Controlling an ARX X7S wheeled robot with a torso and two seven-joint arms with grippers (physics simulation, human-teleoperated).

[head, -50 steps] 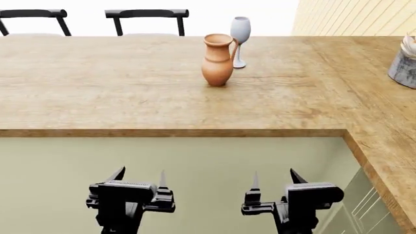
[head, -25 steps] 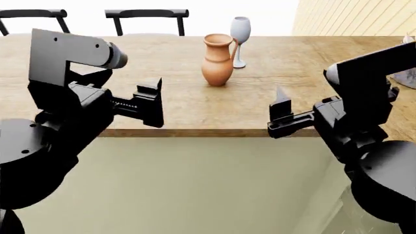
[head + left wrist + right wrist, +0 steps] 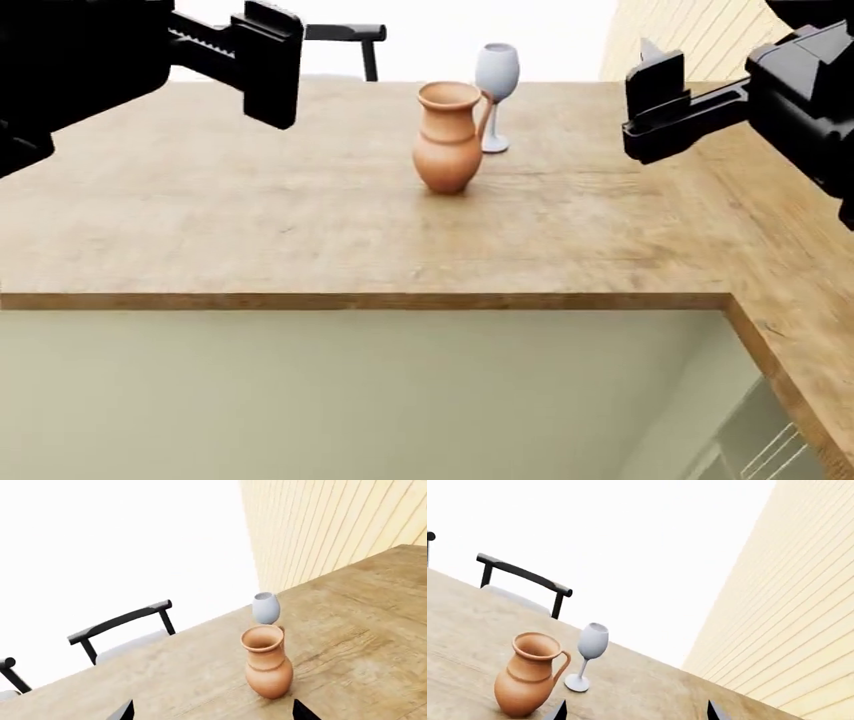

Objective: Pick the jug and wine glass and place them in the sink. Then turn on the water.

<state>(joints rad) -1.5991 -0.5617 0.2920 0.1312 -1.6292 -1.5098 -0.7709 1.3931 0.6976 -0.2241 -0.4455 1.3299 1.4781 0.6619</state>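
Observation:
The terracotta jug [image 3: 447, 140] [image 3: 267, 665] [image 3: 527, 677] stands upright on the wooden counter [image 3: 267, 220], handle toward the wine glass. The pale grey wine glass [image 3: 497, 75] [image 3: 265, 607] [image 3: 590, 647] stands upright just behind it. My left gripper [image 3: 274, 70] [image 3: 213, 715] hovers open above the counter, left of the jug, with nothing between its fingers. At the jug's right, my right gripper [image 3: 647, 105] [image 3: 637, 712] is also open and holds nothing. The sink is out of view.
The counter turns toward me along the right side [image 3: 801, 300], with its front edge [image 3: 360, 300] near me. A black chair [image 3: 344, 32] [image 3: 527, 577] stands behind the counter. A pale slatted wall [image 3: 694, 30] rises at the back right.
Both arms have risen from below the counter edge to above the counter, spreading to the view's upper corners. The jug and wine glass have not moved.

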